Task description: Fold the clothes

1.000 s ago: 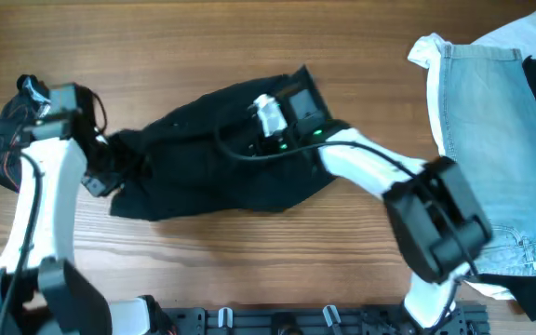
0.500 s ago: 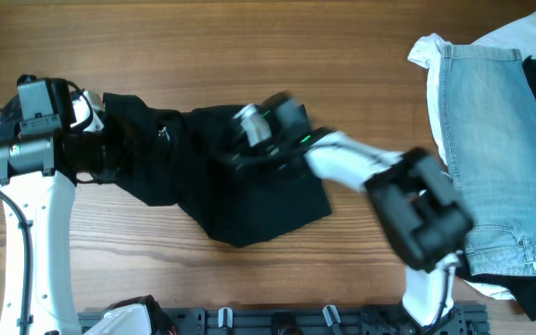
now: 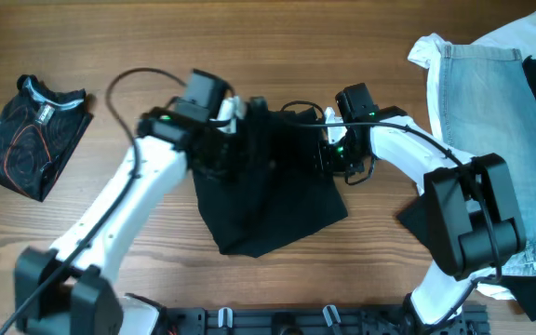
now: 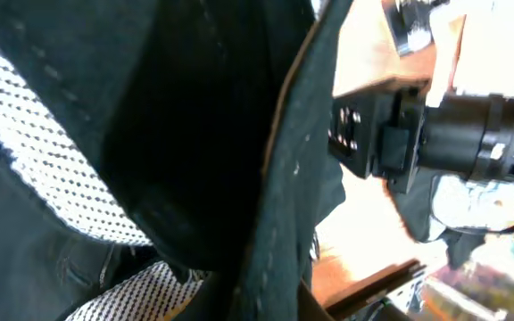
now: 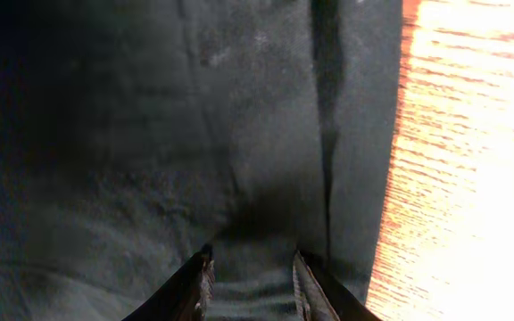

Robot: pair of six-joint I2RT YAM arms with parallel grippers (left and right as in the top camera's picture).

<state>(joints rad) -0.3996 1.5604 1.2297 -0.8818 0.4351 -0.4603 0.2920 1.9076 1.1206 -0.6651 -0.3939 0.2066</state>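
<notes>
The large black shirt (image 3: 270, 209) lies bunched and partly folded at the table's middle. My left gripper (image 3: 242, 130) is at its upper left edge, shut on the shirt. In the left wrist view black cloth (image 4: 194, 134) with a white dotted lining fills the frame and hides the fingers. My right gripper (image 3: 333, 158) is at the shirt's upper right edge. In the right wrist view its fingers (image 5: 252, 272) stand open over the black cloth (image 5: 194, 134). The two grippers are close together.
A folded black red-lined top (image 3: 31, 135) lies at the far left. Light-blue jeans (image 3: 496, 140) over white cloth (image 3: 435, 46) lie at the right edge. The wooden table (image 3: 249, 37) shows bare at the back. The right arm's wrist (image 4: 453, 143) shows in the left wrist view.
My left gripper has swung from the far left to the middle, carrying the shirt's left side over the rest. My right gripper has moved right along the shirt's upper edge.
</notes>
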